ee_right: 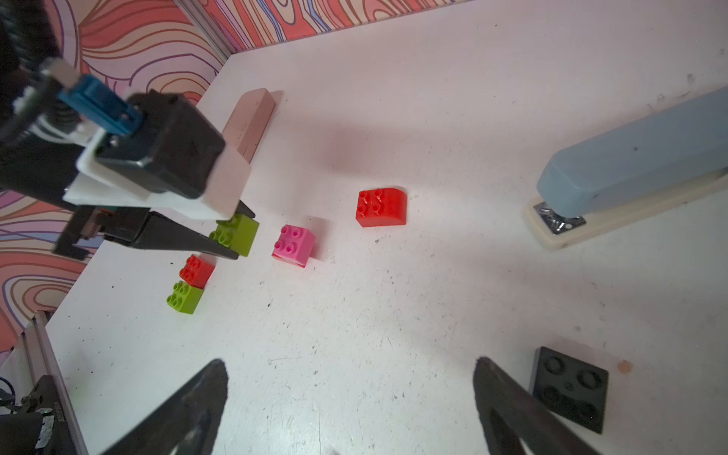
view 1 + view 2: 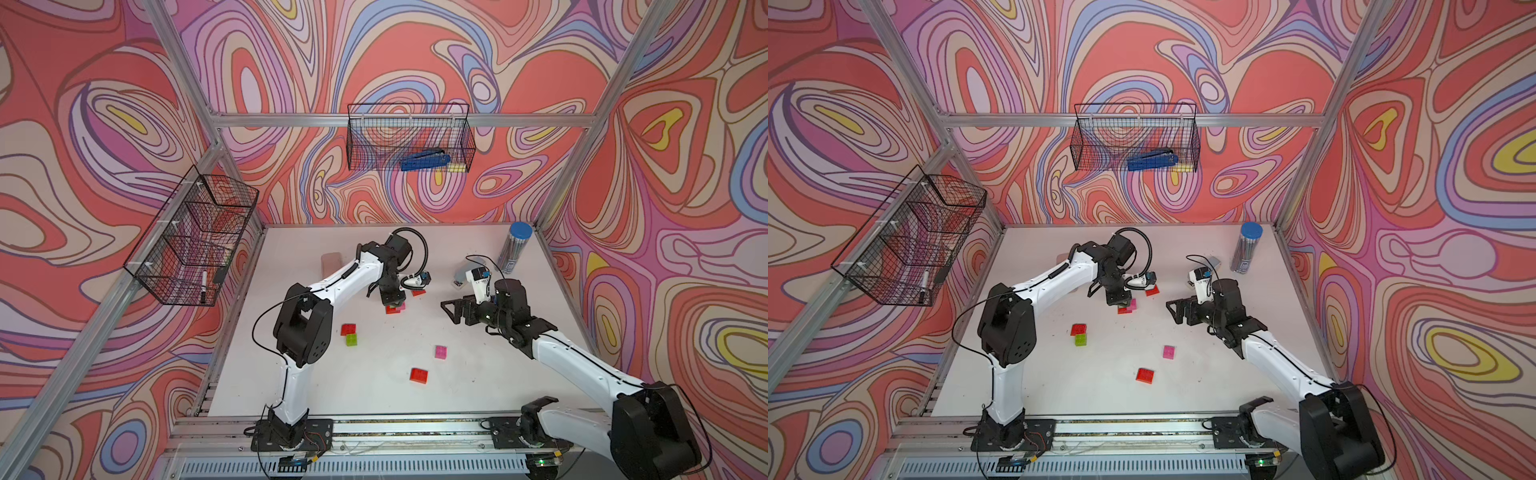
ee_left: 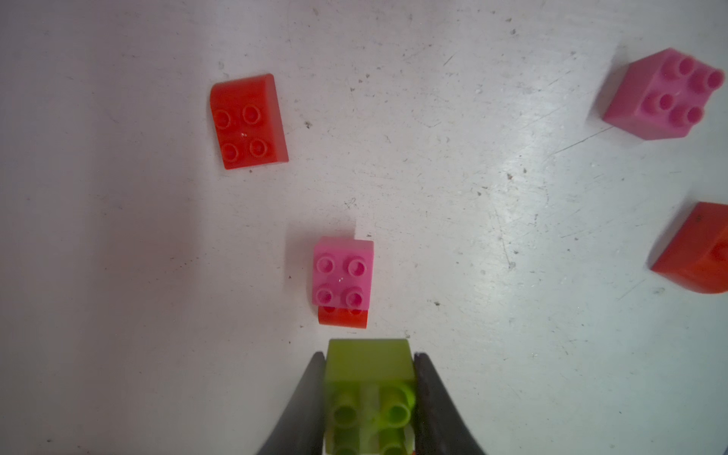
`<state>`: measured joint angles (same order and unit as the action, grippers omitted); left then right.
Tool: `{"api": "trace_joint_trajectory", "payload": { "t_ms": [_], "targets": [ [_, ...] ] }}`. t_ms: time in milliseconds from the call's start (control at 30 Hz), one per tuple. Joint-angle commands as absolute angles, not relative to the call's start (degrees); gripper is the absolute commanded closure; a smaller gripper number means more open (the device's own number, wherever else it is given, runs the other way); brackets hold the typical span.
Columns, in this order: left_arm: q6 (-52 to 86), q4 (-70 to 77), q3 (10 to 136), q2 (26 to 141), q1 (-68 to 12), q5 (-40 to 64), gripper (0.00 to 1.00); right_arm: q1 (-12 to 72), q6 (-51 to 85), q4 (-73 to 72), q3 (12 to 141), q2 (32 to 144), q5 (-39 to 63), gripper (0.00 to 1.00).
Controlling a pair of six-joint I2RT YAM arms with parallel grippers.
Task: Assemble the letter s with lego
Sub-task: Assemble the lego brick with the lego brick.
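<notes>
Firmly pinched between the jaws of the left gripper [image 3: 370,356] is a lime green brick [image 3: 370,372], its studs turned toward the wrist camera. The held brick hangs just beside a small stack near the middle of the white table [image 2: 332,390]. That stack is a pink brick [image 3: 342,272] sitting studs up on a red base brick [image 3: 342,320]. From the right wrist view, a narrow gap shows between the held brick and the pink one.

Behind the stack, toward the back wall, lies a curved red brick [image 2: 418,292]. Closer to the left arm's base, a small red brick [image 2: 348,329] and a second green brick [image 2: 351,340] sit touching, side by side. A lone pink cube [image 2: 441,352] and a front red brick [image 2: 419,374] lie apart from each other, nearer the front edge.

The right gripper [image 1: 350,366] stands wide open with nothing between its jaws, held above bare table on the right side. A black brick [image 1: 569,388] lies just beside one of its fingers. A pale blue-grey stapler [image 1: 630,165] rests farther back. A pink oblong case [image 1: 252,122] lies near the back left of the table.
</notes>
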<state>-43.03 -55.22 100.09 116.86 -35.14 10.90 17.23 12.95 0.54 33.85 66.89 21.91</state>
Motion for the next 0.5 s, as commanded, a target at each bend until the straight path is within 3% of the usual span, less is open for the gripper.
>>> {"api": "trace_joint_trajectory", "payload": {
  "t_ms": [0, 467],
  "targets": [
    [-46.3, -58.7, 102.2, 118.5, -34.7, 12.5, 0.76, 16.7, 12.2, -0.3, 35.5, 67.8, 22.8, 0.02],
    [-48.6, -59.0, 106.0, 123.5, -34.0, 11.7, 0.76, 16.3, 12.2, -0.6, 35.6, 69.3, 23.3, 0.01]
  ]
}}
